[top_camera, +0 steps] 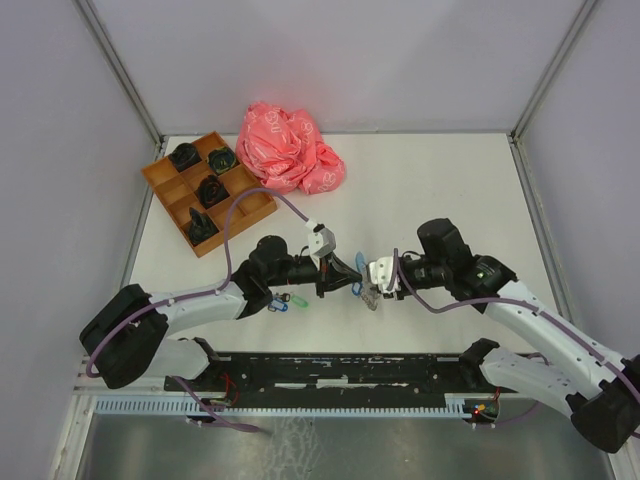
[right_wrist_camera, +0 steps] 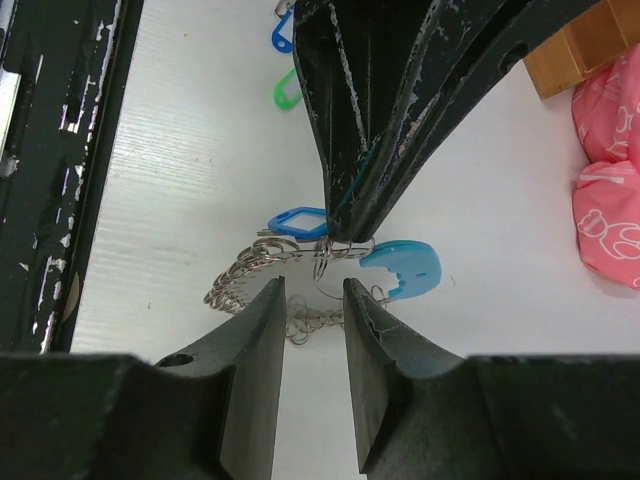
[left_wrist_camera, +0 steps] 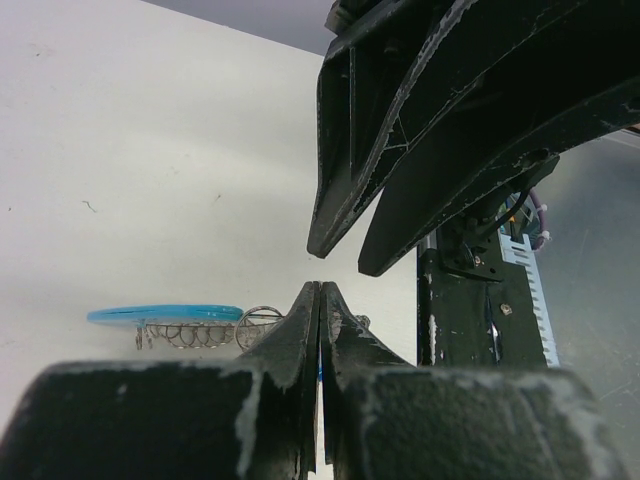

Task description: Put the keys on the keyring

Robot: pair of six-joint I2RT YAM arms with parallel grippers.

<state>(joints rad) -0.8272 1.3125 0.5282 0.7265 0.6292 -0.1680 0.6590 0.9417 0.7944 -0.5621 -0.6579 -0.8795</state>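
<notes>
1. Left gripper (left_wrist_camera: 320, 300): clenched. Its two fingers meet with no gap, and a thin blue sliver shows in the seam between them.
2. The left gripper's tips pinch the keyring (right_wrist_camera: 250, 275) at the point where small wire rings gather. The beaded chain hangs from there, with its shadow on the table (top_camera: 440, 190) below it.
3. Keyring layout in the right wrist view: the chain runs to the left of the pinch point and the light blue segment (right_wrist_camera: 402, 268) lies to the right of it.
4. A blue-tagged key (right_wrist_camera: 300, 222) sits at the pinch point, just beside the chain. Whether it is threaded on cannot be told.
5. Right gripper (right_wrist_camera: 312, 290): released. Its fingers stand apart, facing the left gripper tip to tip, with nothing clamped between them.
6. Two more keys lie on the table beside the left arm, apart from the keyring: one with a blue tag (right_wrist_camera: 282, 32), one with a green tag (right_wrist_camera: 288, 90).
7. Far left of the table: a compartmented orange tray (top_camera: 160, 178) holding black items, with a crumpled pink bag (top_camera: 290, 148) just beside it.
</notes>
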